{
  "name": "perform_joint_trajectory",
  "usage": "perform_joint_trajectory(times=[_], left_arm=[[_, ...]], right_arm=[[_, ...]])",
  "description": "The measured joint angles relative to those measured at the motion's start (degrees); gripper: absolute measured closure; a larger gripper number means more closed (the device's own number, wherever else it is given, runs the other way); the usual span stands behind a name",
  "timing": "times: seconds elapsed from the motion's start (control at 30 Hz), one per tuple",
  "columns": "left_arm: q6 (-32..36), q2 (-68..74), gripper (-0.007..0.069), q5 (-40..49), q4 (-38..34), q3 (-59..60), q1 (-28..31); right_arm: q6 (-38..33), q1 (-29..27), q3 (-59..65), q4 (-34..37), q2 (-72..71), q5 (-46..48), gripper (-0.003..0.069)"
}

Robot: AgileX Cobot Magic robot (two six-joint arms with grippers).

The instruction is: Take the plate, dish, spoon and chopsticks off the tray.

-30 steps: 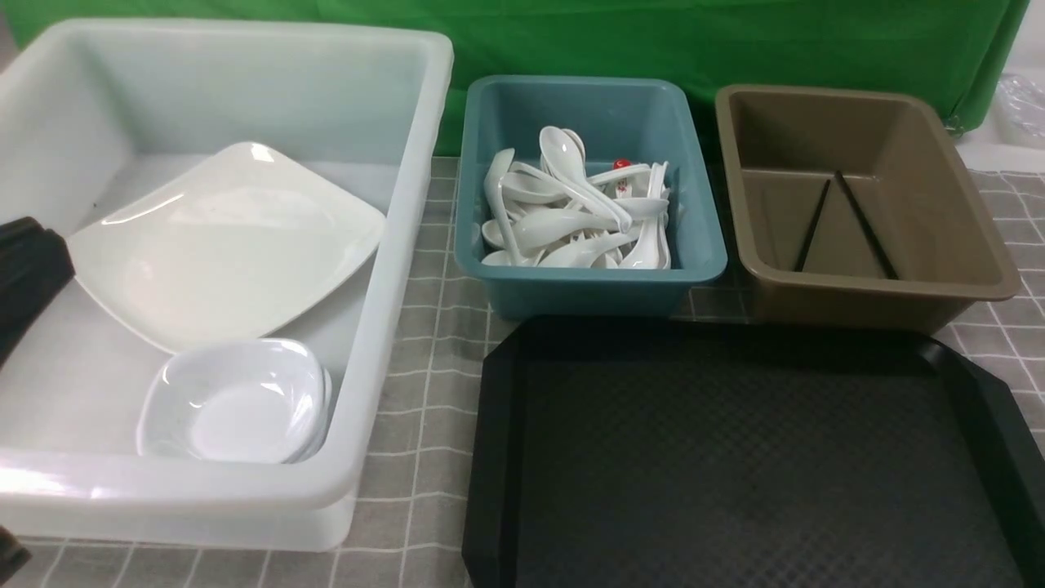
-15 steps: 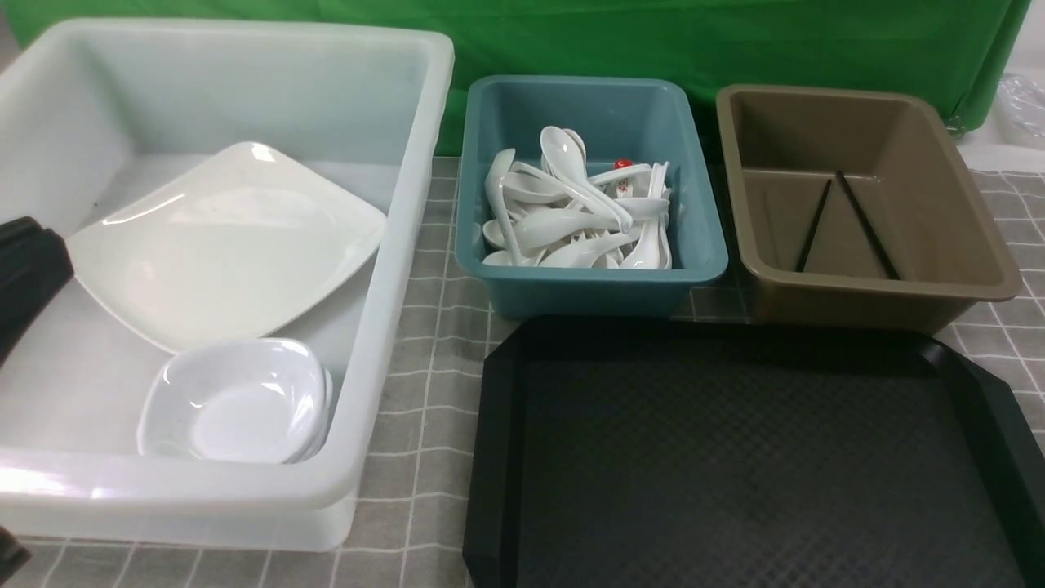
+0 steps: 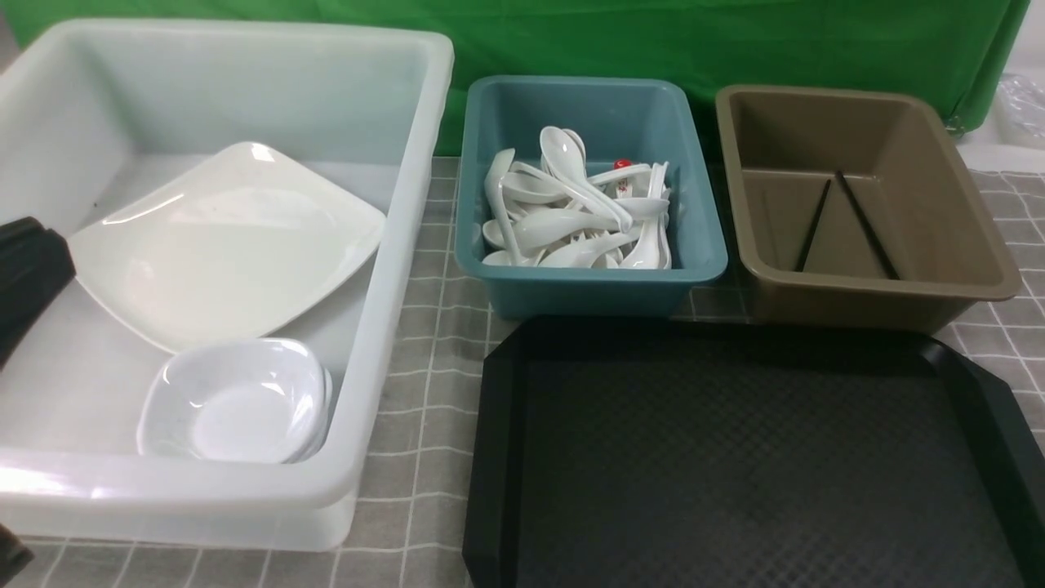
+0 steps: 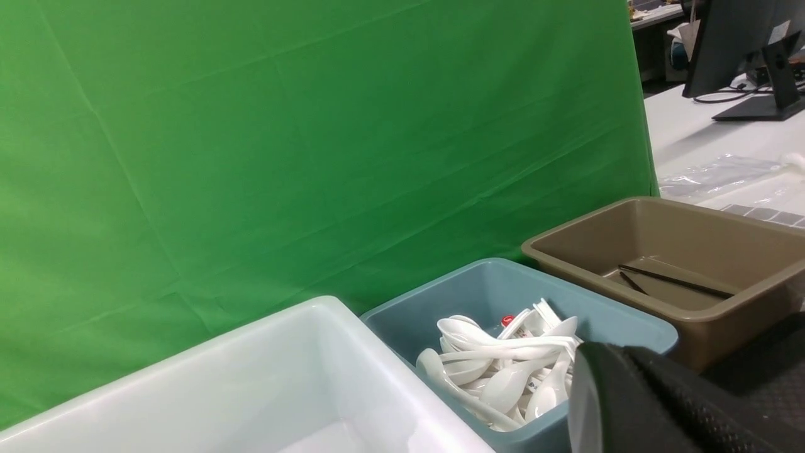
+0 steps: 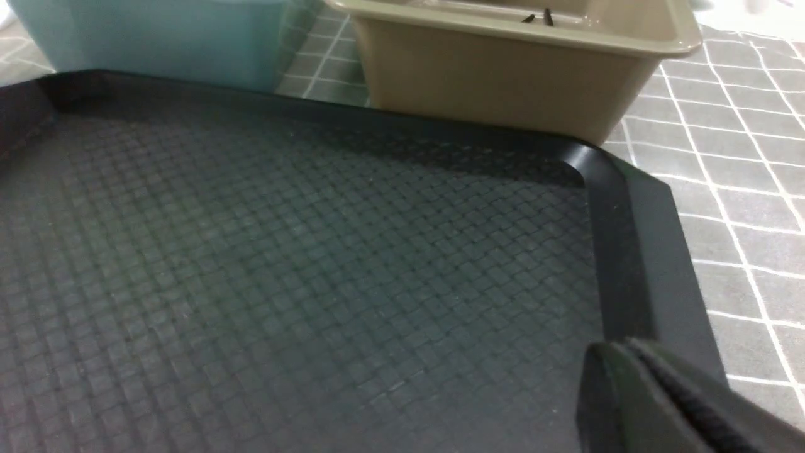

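Observation:
The black tray (image 3: 735,457) lies at the front right with nothing on it; it also fills the right wrist view (image 5: 283,251). The large white plate (image 3: 224,241) leans inside the white tub (image 3: 392,269), with stacked small white dishes (image 3: 237,400) in front of it. Several white spoons (image 3: 571,212) lie piled in the teal tub (image 3: 702,253). The black chopsticks (image 3: 865,224) lie in the brown tub (image 3: 980,269). My left gripper (image 4: 607,352) is shut and empty, well above the white tub's rim. My right gripper (image 5: 626,345) is shut and empty, above the tray's right rim.
A black part of my left arm (image 3: 28,265) shows at the left edge over the white tub. A green cloth (image 3: 653,41) hangs behind the tubs. A grey checked tablecloth (image 3: 424,392) covers the table.

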Motion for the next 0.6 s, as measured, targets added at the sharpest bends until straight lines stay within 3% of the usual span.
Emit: perform_joint_trajectory(times=[0.6], left_arm=[[0.16,0.0,0.0613,0.0,0.15,0.0,0.0]], right_arm=[[0.61,0.0,0.0,0.0,0.0,0.0,0.0622]])
